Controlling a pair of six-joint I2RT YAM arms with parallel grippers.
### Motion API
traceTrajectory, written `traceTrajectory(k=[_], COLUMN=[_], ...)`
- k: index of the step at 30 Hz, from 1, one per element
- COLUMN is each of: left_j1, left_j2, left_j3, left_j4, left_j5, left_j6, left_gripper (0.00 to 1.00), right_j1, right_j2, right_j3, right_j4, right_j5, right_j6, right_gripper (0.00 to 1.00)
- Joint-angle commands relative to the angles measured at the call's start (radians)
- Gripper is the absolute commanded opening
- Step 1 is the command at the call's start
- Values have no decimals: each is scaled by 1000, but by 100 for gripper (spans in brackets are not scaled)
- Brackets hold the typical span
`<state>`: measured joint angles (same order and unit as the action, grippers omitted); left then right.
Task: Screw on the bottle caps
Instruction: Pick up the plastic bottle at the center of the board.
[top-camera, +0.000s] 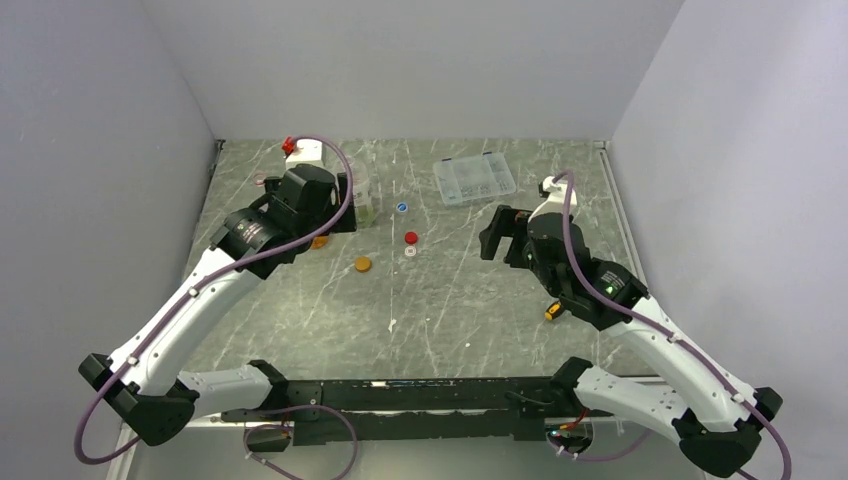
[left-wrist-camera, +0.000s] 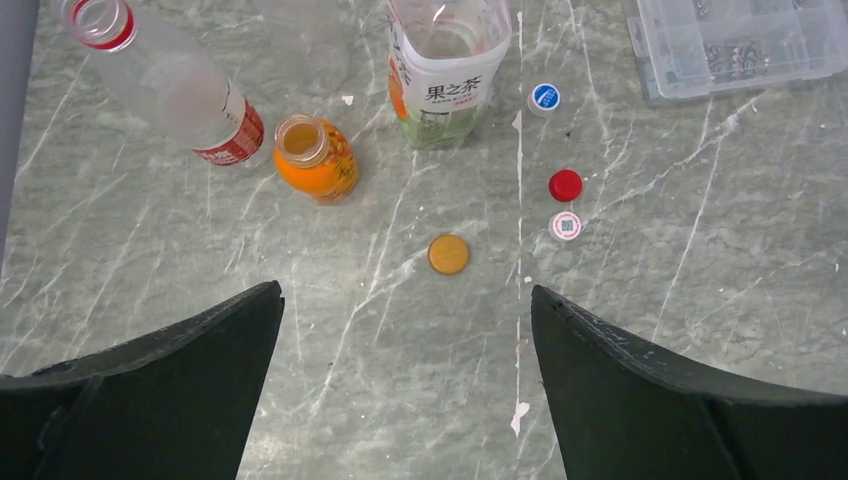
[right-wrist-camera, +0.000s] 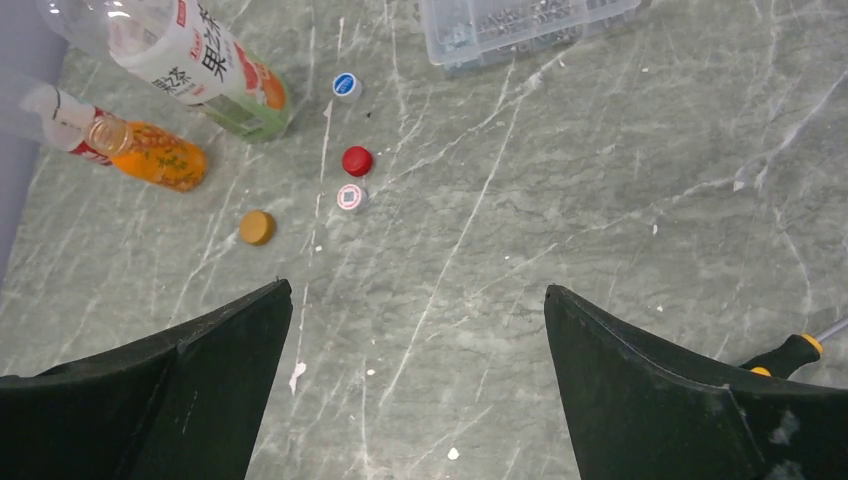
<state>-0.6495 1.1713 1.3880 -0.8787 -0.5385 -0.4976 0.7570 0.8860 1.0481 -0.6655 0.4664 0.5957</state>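
Several loose bottle caps lie mid-table: blue (left-wrist-camera: 545, 97), red (left-wrist-camera: 565, 185), whitish (left-wrist-camera: 566, 227) and orange (left-wrist-camera: 448, 254). Four uncapped bottles stand behind them: a red-labelled one (left-wrist-camera: 190, 90), a squat one with orange liquid (left-wrist-camera: 315, 158), a white-labelled one (left-wrist-camera: 445, 80) and a clear one without a label. My left gripper (left-wrist-camera: 405, 288) hangs open above the table, just short of the orange cap, holding nothing. My right gripper (right-wrist-camera: 417, 287) is open too, over bare table to the right of the caps, with the red cap (right-wrist-camera: 357, 160) and whitish cap (right-wrist-camera: 350, 197) ahead of it on the left.
A flat clear compartment box (top-camera: 474, 181) sits at the back right of the caps. A screwdriver with a black and orange handle (right-wrist-camera: 790, 352) lies by the right arm. A white part with a red piece sits on my left arm's wrist. Grey walls close three sides.
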Motion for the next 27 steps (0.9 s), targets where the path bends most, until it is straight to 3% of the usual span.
traceTrajectory(k=[1,15,21,27], left_j1=[-1,0,-1,20], left_j2=[-15,-13,5,25], left_j3=[53,32,12,-17], left_j4=[-91,-68,-61,97], left_j5=[-5,-21,-37,9], left_j6=[-38,-12,10,73], left_gripper=[99,99,99,99], right_j1=[2,2,1,2], right_j2=[-18,-7,36,138], right_j3=[47,101,111,114], right_j4=[-36,-60,-1,99], right_j5=[-2,77,-7,-108], right_j6=[26,3,-71,-128], right_gripper=[100,100,100,100])
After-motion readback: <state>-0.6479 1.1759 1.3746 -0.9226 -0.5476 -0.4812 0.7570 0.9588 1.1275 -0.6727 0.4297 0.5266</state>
